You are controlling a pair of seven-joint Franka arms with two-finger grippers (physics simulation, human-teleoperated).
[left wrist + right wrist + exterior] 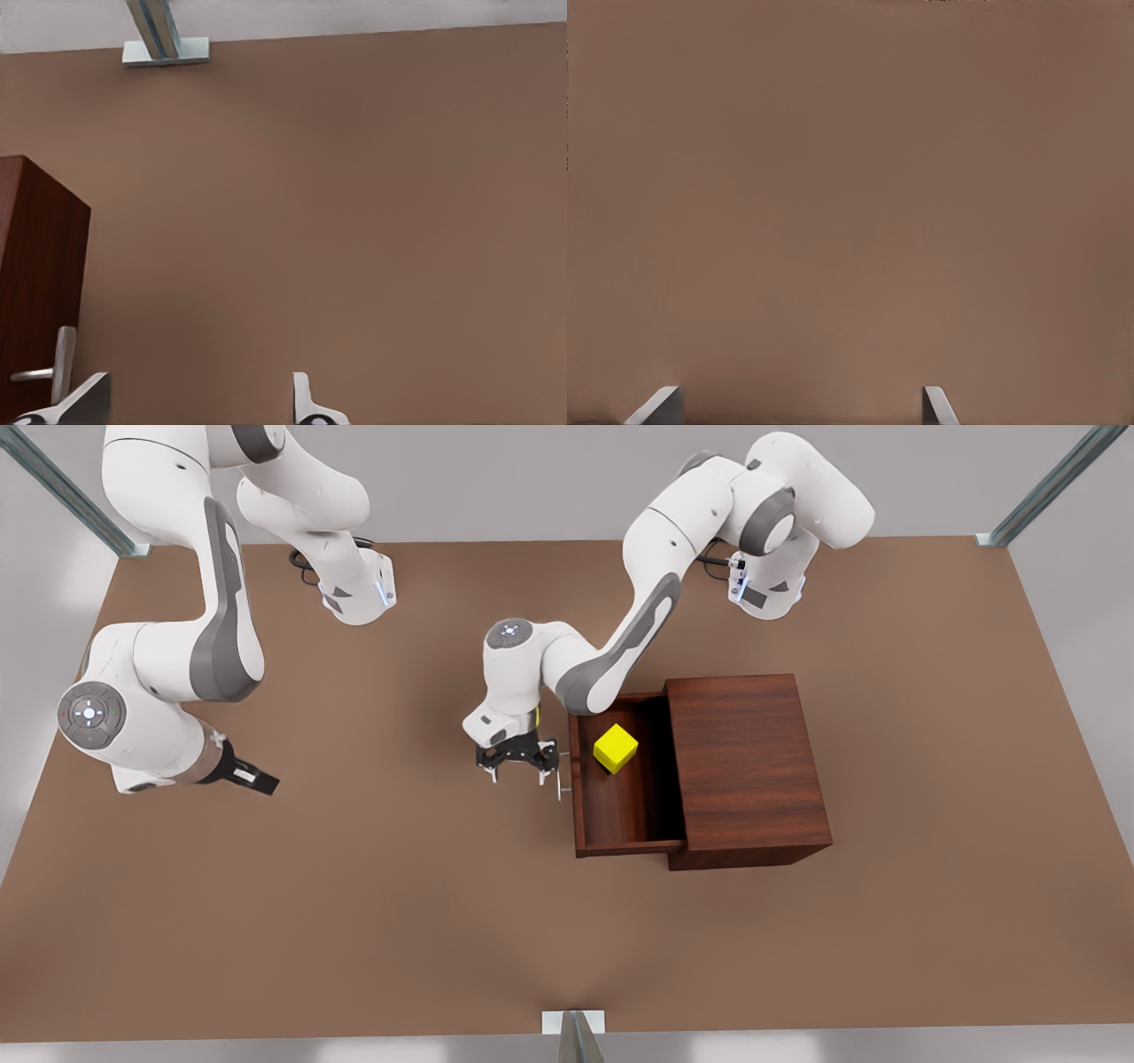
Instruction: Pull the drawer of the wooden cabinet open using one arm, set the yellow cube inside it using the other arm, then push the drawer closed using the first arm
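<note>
The yellow cube [615, 747] already sits inside the drawer [620, 815], which stands pulled out of the wooden cabinet [749, 766] toward the front view's left. The left claw [517, 766] hangs open and empty just outside the drawer's front panel, beside the silver handle [563, 778] — so the closing push runs straight from claw toward cabinet. The right claw [252, 778] waits well apart over the desk [354, 921], open and empty.

Front view overhead; wrist views low, facing table [354, 921].
</note>
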